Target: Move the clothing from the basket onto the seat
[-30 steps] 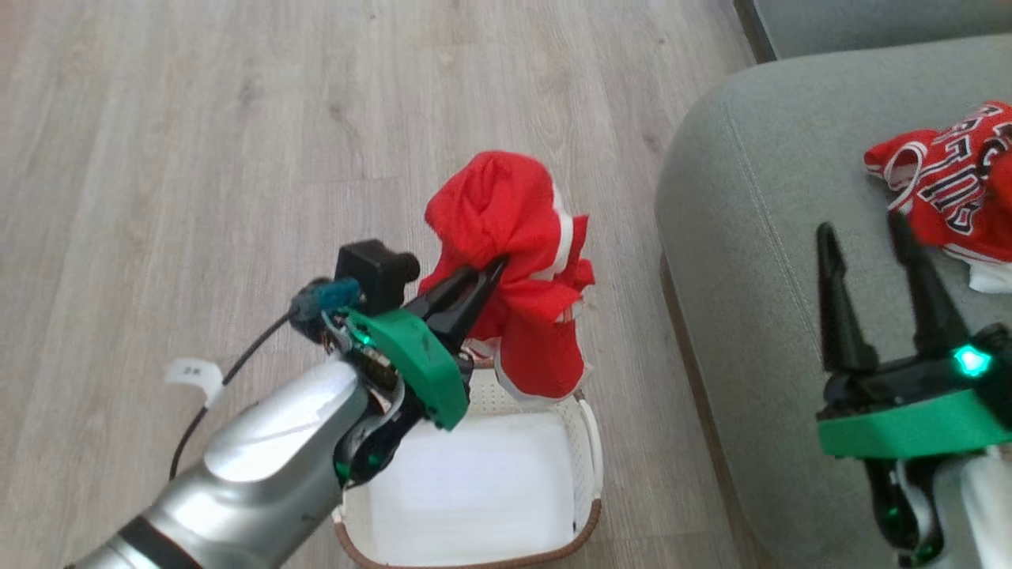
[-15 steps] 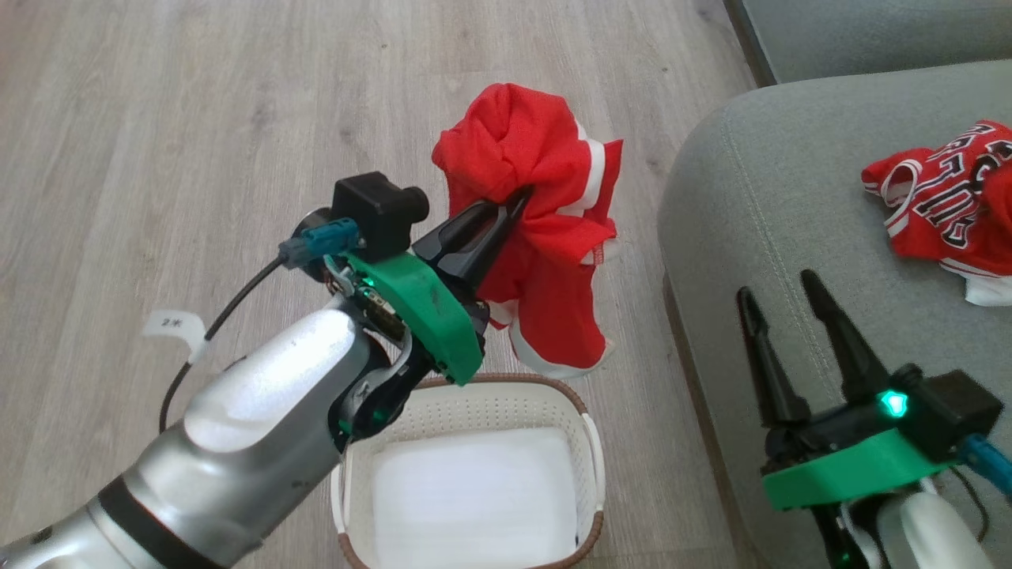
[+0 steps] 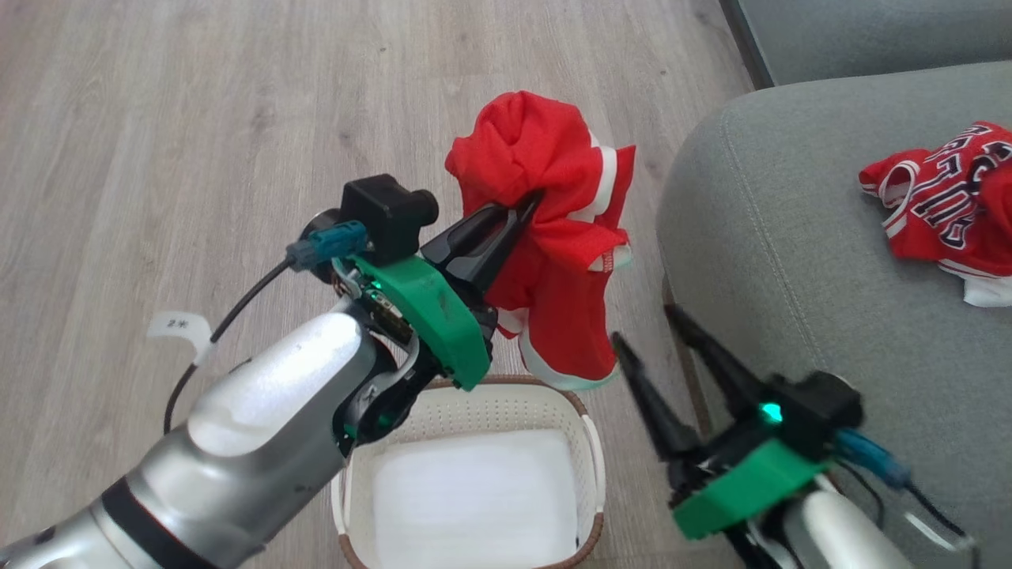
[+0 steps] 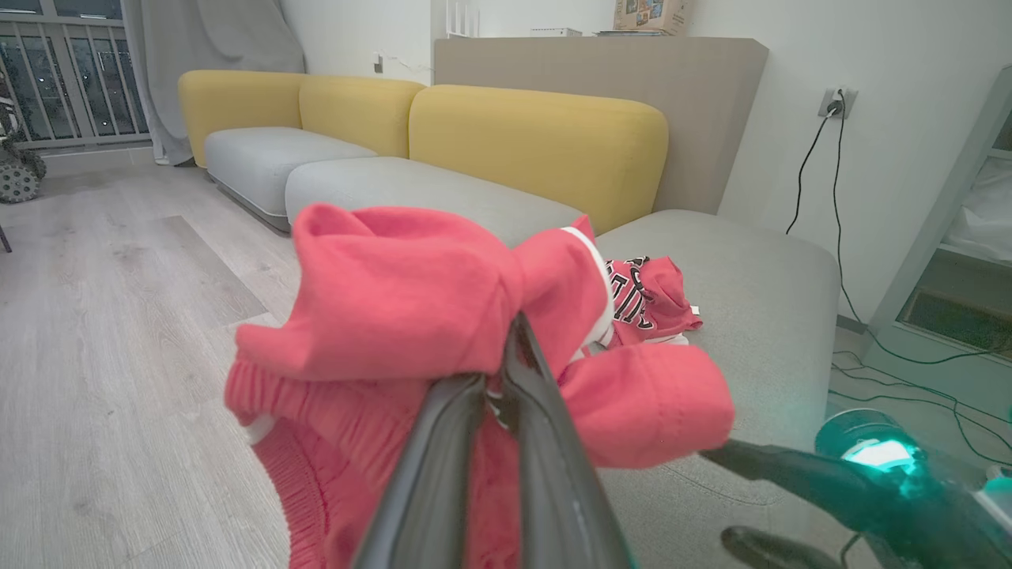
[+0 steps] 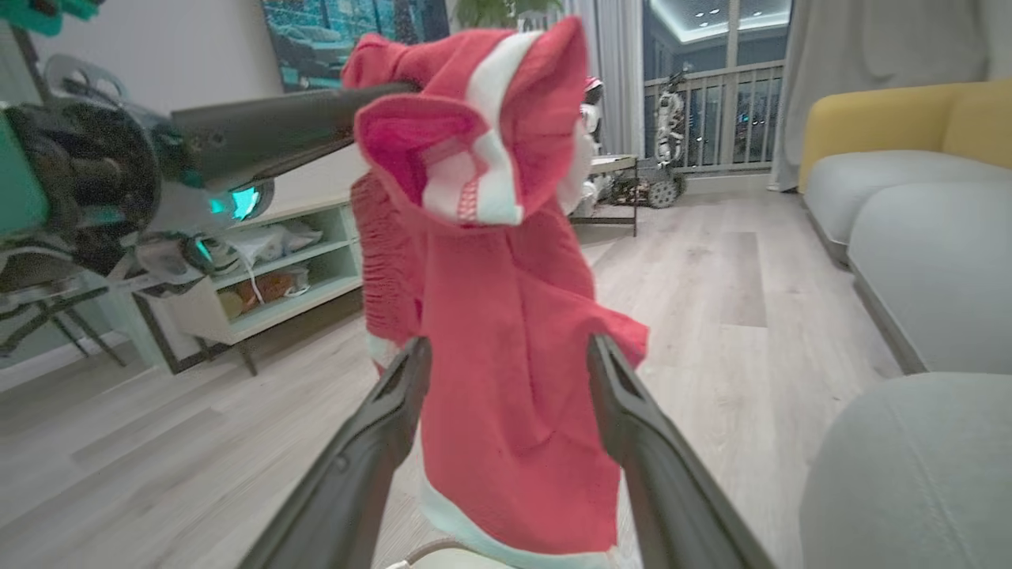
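Note:
My left gripper is shut on the red shorts, which hang bunched above the far rim of the cream basket; the basket's white bottom is bare. In the left wrist view the shorts wrap the tips of my left gripper. My right gripper is open, its tips close to the shorts' lower hem. The right wrist view shows the shorts hanging between and beyond its spread fingers. The red jersey with black lettering lies crumpled on the grey-green seat, and the jersey shows in the left wrist view.
Pale wood-look floor spreads left of the basket. The seat's rounded edge stands right beside the basket. A yellow-backed sofa runs along the wall beyond the seat, and a low open shelf stands across the room.
My left gripper has lifted the shorts clear of the basket and a little toward the seat. My right gripper has swung from over the seat leftward to the shorts' hem, staying open.

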Tool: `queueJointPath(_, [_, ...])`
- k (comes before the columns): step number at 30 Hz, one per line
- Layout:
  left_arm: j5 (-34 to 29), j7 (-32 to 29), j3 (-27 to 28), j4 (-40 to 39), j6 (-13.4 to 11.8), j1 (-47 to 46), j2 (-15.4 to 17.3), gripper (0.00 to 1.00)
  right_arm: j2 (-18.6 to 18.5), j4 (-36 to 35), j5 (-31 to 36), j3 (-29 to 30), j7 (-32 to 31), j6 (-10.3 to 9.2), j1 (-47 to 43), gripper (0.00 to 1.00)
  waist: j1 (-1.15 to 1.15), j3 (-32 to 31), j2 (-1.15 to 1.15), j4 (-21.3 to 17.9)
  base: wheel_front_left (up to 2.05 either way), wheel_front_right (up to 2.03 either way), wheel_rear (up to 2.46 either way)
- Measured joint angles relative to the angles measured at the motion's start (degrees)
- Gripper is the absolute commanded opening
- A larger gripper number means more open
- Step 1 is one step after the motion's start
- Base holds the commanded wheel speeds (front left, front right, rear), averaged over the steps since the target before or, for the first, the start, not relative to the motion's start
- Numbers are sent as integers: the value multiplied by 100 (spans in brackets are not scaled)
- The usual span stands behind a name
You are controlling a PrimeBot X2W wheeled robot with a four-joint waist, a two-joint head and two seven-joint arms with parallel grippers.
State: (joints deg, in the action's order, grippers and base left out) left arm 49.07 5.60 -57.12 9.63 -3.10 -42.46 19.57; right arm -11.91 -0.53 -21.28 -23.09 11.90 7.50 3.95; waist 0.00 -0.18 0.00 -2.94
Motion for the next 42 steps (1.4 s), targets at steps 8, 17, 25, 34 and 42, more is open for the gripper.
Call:
queueJointPath(8, [0, -48, -123, -15, 10, -1, -32, 0, 5, 859, -199, -686, -15, 1, 938, 100, 0, 20, 0, 137, 0, 0, 0])
queueJointPath(17, [0, -98, -240, -70, 64, -4, -209, 0, 82, 1824, -474, -1101, -10, 1, 1568, 100, 0, -4, 0, 386, 0, 0, 0])
queueJointPath(25, [8, -205, -417, -203, 120, -4, -361, 0, 70, 2559, -1083, -1750, 75, 1, 2123, 100, 0, -71, 0, 580, 0, 0, 0])
queueJointPath(34, [9, -256, -515, -241, 138, -3, -390, 0, 65, 3049, -1466, -2015, 212, 1, 2507, 42, 0, -118, 0, 695, 0, 0, 0])
queueJointPath(42, [81, -248, -495, -243, 92, 13, -336, 0, 63, 2788, -1444, -1694, 232, 1, 2477, 0, 0, -100, 0, 597, 0, 0, 0])
